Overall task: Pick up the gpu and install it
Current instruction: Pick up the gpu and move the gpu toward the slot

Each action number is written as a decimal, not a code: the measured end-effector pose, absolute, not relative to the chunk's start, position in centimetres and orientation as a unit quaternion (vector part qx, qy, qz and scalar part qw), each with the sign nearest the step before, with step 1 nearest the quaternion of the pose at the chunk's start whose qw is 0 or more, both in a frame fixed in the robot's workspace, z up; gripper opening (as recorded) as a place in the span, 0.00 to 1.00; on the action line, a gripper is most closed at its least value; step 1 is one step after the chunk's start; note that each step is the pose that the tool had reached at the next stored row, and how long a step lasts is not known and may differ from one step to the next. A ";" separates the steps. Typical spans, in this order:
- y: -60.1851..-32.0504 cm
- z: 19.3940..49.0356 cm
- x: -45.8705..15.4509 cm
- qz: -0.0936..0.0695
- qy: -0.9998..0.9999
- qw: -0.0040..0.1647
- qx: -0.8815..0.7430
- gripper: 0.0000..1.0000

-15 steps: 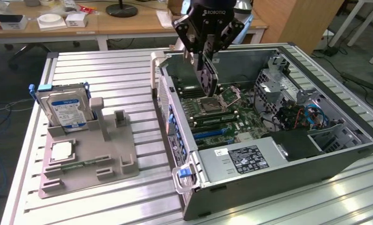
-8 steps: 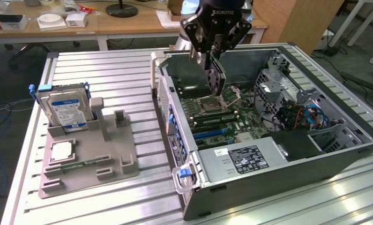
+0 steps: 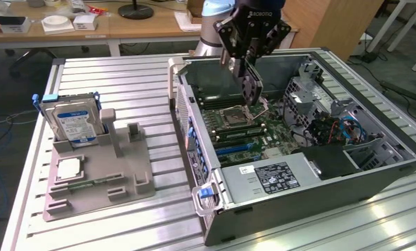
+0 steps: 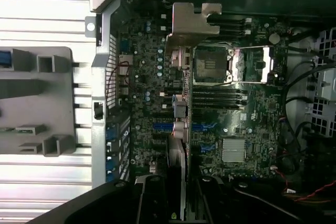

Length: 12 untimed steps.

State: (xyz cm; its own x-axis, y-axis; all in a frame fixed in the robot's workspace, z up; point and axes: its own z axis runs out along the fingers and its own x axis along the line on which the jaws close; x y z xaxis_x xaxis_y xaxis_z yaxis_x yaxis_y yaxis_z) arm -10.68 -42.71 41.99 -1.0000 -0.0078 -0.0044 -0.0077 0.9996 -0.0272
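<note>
Your tool [image 3: 246, 64] is closed on the gpu [image 3: 251, 86], gripping it by its upper edge so the card hangs edge-down inside the open computer case [image 3: 299, 209]. It hangs above the motherboard [image 3: 257, 130] and you cannot tell from the exterior view whether it touches the board. In the wrist view the tool [image 4: 178, 198] has one finger on each side of the gpu [image 4: 179, 108], which appears edge-on with its silver bracket [image 4: 188, 22] at the far end.

Below the card sits the open CPU socket [image 3: 234, 114], with its metal latch frame [image 4: 262, 64] folded out beside it. Dark memory slots [image 4: 218, 98] run next to the socket. The blue expansion slots [image 3: 234, 149] lie further along the board, towards the power supply [image 3: 274, 178] with its white-and-black label. A small silver heatsink [image 4: 233, 149] stands on the board beyond them. Red, blue and black cables [image 3: 333, 128] crowd the drive bay on the exterior view's right.

On the slatted metal desk [image 3: 117, 73], well apart from the case on the exterior view's left, a grey holder [image 3: 100, 172] carries an upright hard drive [image 3: 72, 123], a square processor chip [image 3: 68, 168] and a green memory stick [image 3: 89, 183].
</note>
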 end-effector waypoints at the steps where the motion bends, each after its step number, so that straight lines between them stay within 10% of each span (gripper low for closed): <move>1: -42.7 42.0 -10.4 -0.014 1.000 0.002 -0.004 0.26; 12: -42.7 42.0 -8.5 -0.014 1.000 0.002 -0.004 0.26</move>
State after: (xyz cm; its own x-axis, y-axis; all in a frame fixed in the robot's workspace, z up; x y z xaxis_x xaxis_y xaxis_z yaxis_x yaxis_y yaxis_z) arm -8.53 -42.71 41.97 -1.0000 -0.0079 -0.0044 -0.0078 0.9996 -0.0272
